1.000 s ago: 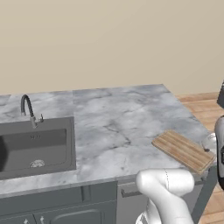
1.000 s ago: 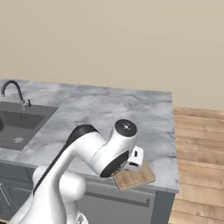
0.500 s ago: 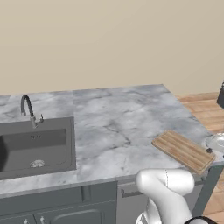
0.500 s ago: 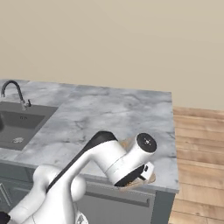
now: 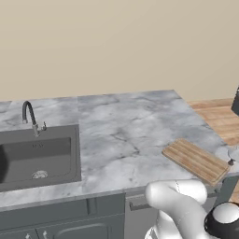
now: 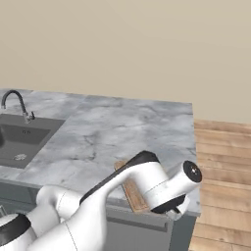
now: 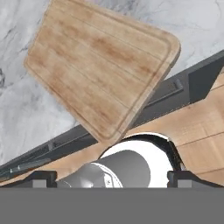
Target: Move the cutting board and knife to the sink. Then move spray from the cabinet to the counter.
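Counter (image 5: pixel 126 135) spans the scene, sink (image 5: pixel 39 156) sunk at far left. Cutting board (image 7: pixel 100 65) lies flat at near right corner, one corner overhanging the edge, likely handy for a grab. Gripper (image 7: pixel 111 178) hangs above it, jaws spread wide, holding nothing.

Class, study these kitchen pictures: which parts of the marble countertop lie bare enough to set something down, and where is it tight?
The grey-white marble counter lies bare between the dark grey sink and the light-brown wooden cutting board, back to the beige wall. It is tight at the front right corner, where the board and the white robot arm crowd the edge.
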